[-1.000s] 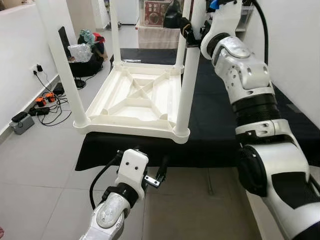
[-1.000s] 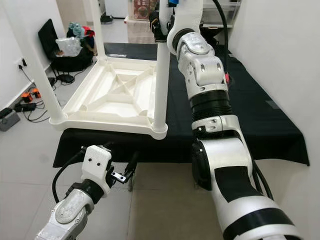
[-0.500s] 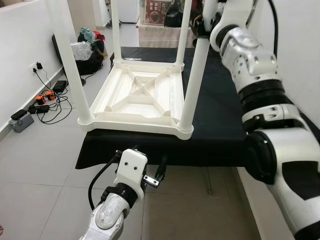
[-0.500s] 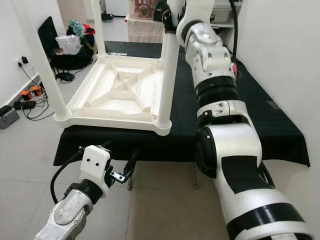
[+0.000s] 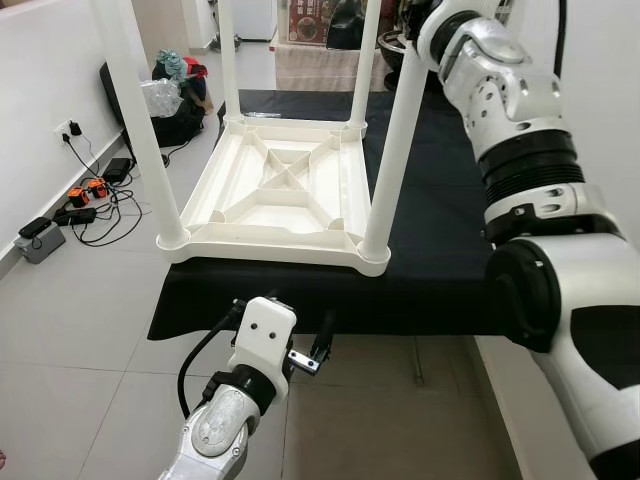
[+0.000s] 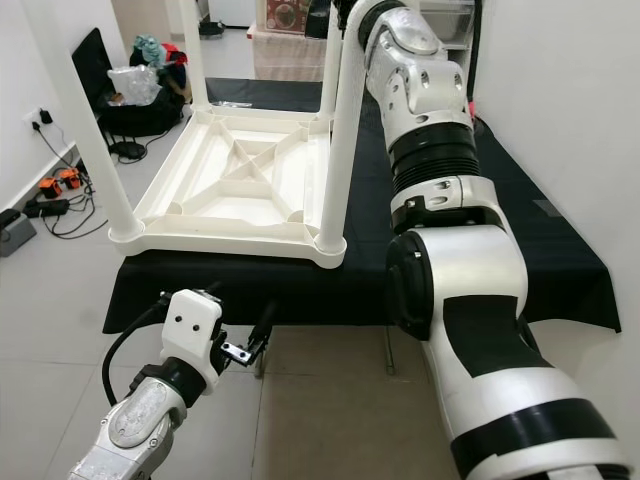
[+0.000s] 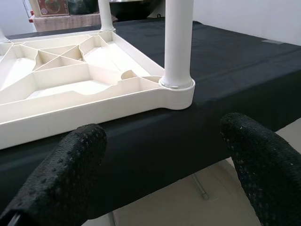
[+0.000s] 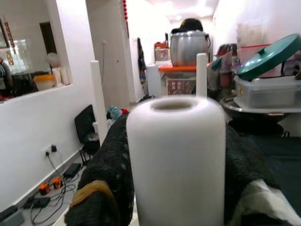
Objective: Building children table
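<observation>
A white plastic children's table [image 5: 275, 195] lies upside down on a low platform covered with a black cloth [image 5: 440, 230], its ribbed underside facing up and its four round legs standing upright. It sits toward the platform's near left part, with the corner at about 7 o'clock of the tabletop hanging a little past the cloth's edge.

The right arm reaches up and forward along the platform's right side. In the right wrist view the right gripper [image 8: 175, 155] has its black fingers [image 8: 110, 165] pressed against both sides of the near-right leg [image 5: 392, 150] close to its top end, so it is pinching that leg. The leg's foot sits in the corner socket at about 5 o'clock of the tabletop.

The left gripper [image 7: 169, 160] is held level in front of the platform, a little above the height of its top, its two pads spread wide apart with nothing between them. It looks toward the same corner socket.

The floor [image 5: 90, 330] is pale grey tile. At 9 o'clock, along the white wall [image 5: 35, 120], there is a wall socket with black cables [image 5: 100, 215] trailing on the floor and small orange items [image 5: 90, 195] among them. At about 11 o'clock a dark bag or chair holds clothes and a clear plastic bag [image 5: 160, 100]. Beyond the platform, the right wrist view shows a large metal pot [image 8: 188, 47] on a stand and a plastic box with a green lid [image 8: 270, 56].
</observation>
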You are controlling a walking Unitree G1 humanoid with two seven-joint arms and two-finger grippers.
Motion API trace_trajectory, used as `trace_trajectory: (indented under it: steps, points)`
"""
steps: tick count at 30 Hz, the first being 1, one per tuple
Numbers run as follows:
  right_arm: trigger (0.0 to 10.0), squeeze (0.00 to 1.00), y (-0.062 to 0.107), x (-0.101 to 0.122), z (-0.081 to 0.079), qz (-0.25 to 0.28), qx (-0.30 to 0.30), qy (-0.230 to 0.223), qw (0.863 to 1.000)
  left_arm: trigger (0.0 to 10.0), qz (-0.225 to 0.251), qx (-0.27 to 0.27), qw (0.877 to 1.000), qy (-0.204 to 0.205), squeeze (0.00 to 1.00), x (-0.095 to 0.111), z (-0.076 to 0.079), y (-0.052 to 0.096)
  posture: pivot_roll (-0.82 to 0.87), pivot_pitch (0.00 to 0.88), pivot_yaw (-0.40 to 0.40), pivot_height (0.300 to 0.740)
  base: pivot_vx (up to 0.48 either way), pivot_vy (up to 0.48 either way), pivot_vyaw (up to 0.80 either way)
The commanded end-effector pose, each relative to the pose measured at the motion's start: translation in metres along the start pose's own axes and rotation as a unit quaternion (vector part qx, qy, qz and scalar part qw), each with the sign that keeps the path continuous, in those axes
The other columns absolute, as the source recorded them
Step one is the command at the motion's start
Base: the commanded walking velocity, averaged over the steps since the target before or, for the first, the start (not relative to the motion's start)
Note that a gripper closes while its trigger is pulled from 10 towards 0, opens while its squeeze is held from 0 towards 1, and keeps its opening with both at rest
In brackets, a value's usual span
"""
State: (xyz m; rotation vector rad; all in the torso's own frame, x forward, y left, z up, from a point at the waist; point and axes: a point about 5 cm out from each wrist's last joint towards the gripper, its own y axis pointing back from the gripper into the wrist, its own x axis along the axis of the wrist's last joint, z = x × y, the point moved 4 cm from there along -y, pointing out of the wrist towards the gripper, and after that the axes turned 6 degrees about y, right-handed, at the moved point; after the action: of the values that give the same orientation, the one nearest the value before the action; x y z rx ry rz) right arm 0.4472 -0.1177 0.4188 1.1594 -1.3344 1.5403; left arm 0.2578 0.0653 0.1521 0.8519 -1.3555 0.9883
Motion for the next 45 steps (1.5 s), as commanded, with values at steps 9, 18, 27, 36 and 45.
trace_trajectory:
  steps: [9, 18, 27, 36, 45]
  points:
    - [10.0, 0.0, 0.001, -0.022, -0.016, -0.041, 0.03, -0.004, 0.999, 10.0, -0.011, 0.004, 1.0, 0.001, 0.0, -0.004, 0.0, 0.0, 0.0, 0.048, -0.068, 0.74, 0.0, 0.0, 0.0]
    - [10.0, 0.0, 0.001, -0.016, -0.01, -0.024, 0.021, 0.006, 0.999, 10.0, -0.009, 0.004, 1.0, 0.002, 0.0, -0.003, 0.0, 0.0, 0.0, 0.042, -0.068, 0.74, 0.0, 0.0, 0.0]
    - [0.0, 0.0, 0.002, -0.007, -0.007, 0.015, 0.013, 0.006, 1.0, 10.0, -0.004, 0.008, 1.0, 0.002, 0.0, 0.0, -0.001, 0.0, 0.01, 0.036, -0.068, 0.74, 0.0, 0.0, 0.0]
    - [0.0, 0.0, -0.001, -0.018, -0.005, -0.009, 0.004, -0.027, 1.0, 10.0, -0.002, 0.006, 1.0, 0.003, 0.0, 0.001, 0.002, 0.001, 0.01, 0.039, -0.081, 0.74, 0.0, 0.0, 0.0]
    - [0.0, 0.0, -0.002, -0.053, 0.002, -0.057, -0.017, -0.091, 0.994, 10.0, 0.005, 0.003, 1.0, 0.01, 0.0, 0.01, 0.01, 0.005, 0.03, 0.078, -0.105, 0.74, 0.0, 0.0, 0.0]
